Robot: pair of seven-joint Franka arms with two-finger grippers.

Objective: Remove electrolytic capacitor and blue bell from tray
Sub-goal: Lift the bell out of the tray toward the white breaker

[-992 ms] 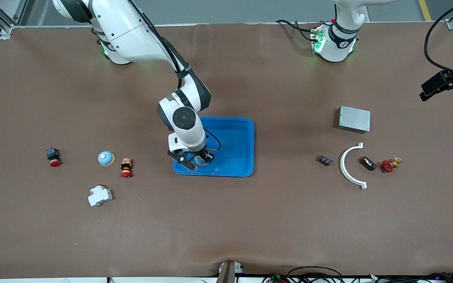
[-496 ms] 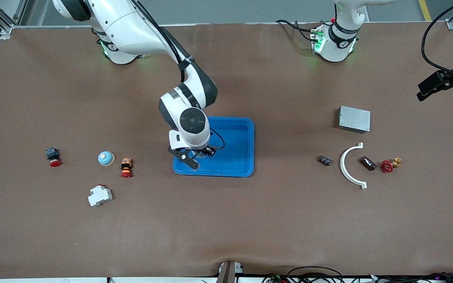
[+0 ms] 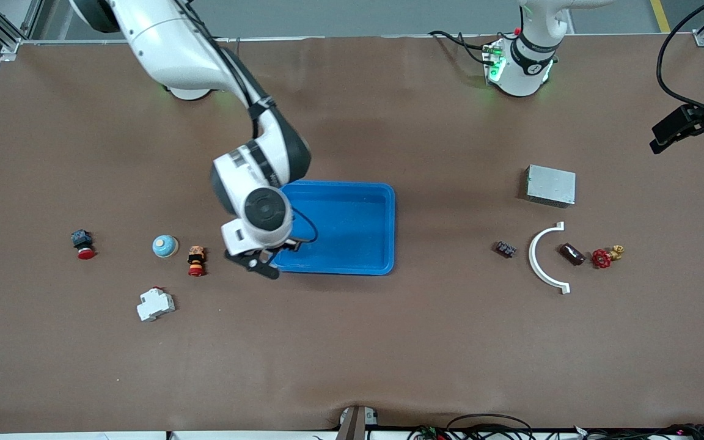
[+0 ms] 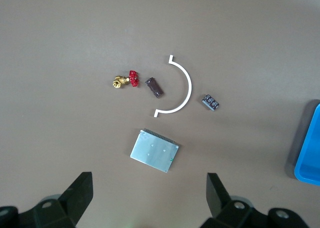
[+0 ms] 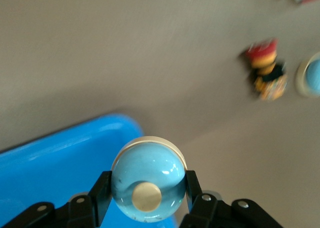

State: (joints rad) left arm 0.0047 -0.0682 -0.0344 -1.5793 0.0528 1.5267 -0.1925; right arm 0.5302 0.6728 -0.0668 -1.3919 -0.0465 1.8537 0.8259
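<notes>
Brown table (image 3: 352, 354), grey floor (image 3: 358, 15)

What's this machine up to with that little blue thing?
The right gripper is shut on the blue bell, holding it above the corner of the tray, which looks empty. The electrolytic capacitor already lies on the table by the white curved piece. The left gripper waits, open, above that cluster.

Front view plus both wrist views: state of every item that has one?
Bright-blue plastic tray: empty, flat on table.
Light-blue dome bell: gripped, over tray corner.
Right tool: shut on that bell.
Left tool: open, holding nothing, arm waits.
Glossy dark-brown cylindrical capacitor: on table, outside tray.
Second light-blue bell: upright on table.
</notes>
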